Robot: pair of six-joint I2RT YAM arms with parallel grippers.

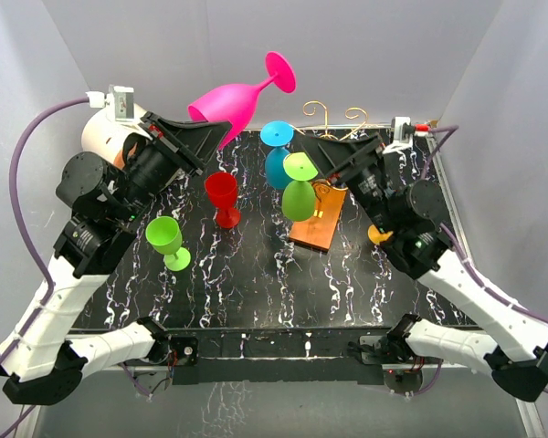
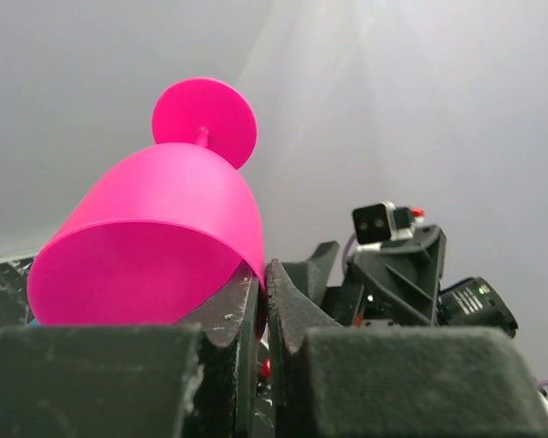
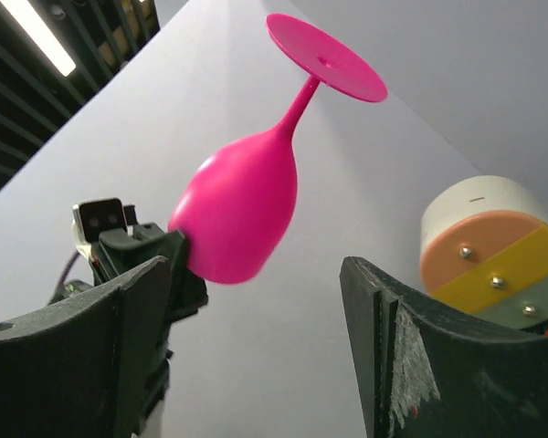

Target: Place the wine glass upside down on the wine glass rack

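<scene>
The pink wine glass [image 1: 233,100] is held high at the top middle, pinched at its rim by the left gripper [image 1: 221,128], and must next be passed to the other gripper and hung on the gold wine glass rack [image 1: 333,114] at upper right, near the wide-apart, empty right gripper [image 1: 318,155].

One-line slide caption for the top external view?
The left gripper holds the pink wine glass by its rim, aloft, foot up; open right gripper beside the gold rack.

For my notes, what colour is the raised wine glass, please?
The wine glass is bright pink, clearest in the right wrist view.
</scene>
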